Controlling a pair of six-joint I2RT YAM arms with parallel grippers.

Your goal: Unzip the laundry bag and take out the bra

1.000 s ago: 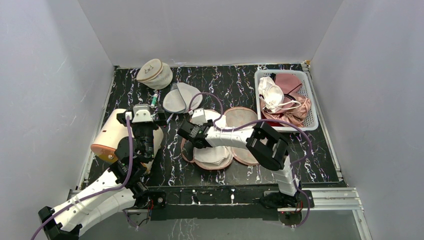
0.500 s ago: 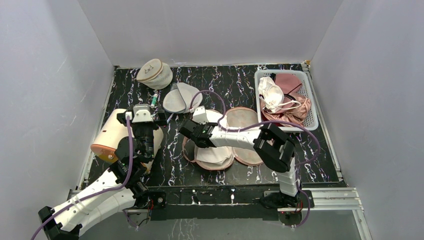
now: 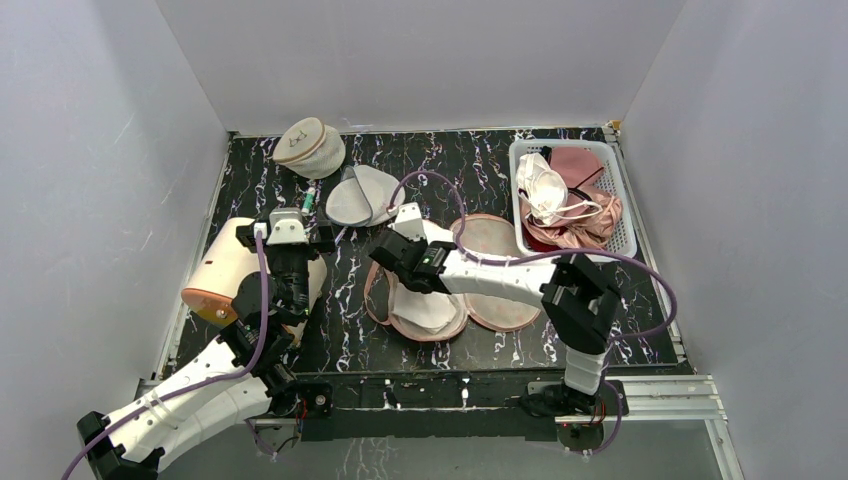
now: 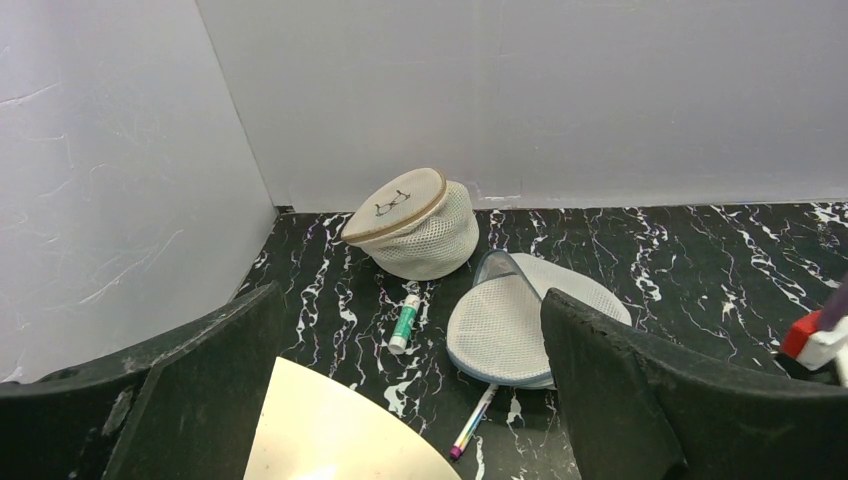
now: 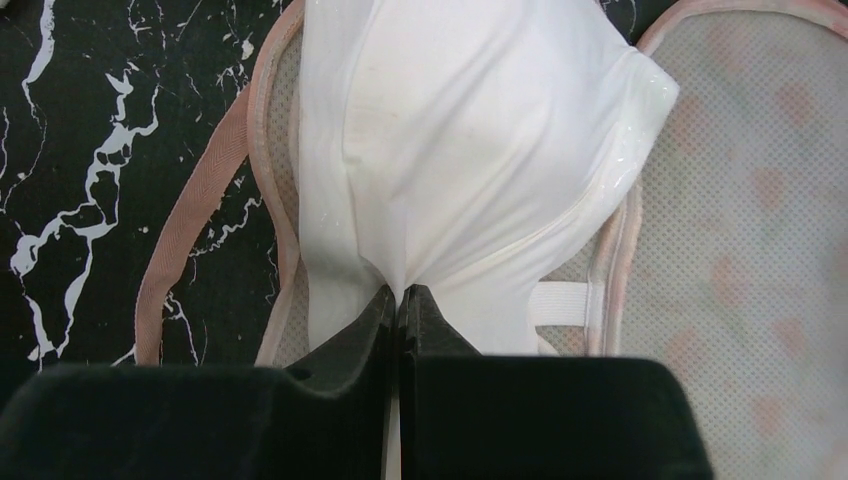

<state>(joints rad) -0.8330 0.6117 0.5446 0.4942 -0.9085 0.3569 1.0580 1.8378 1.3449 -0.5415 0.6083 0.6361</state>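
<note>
**The bra (image 5: 450,150) in my right pinch**

It lies inside the unzipped laundry bag (image 5: 740,200) on the black table (image 3: 470,165). My right gripper (image 5: 400,295) is clamped on a fold of its white fabric. My left gripper (image 4: 408,300) gapes wide, holding nothing.

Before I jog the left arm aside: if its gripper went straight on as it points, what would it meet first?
Likely the back wall, ahead of the open left gripper; the green-and-white tube and the flat mesh pouch lie below that line. Depth is unclear from the wrist view.
</note>
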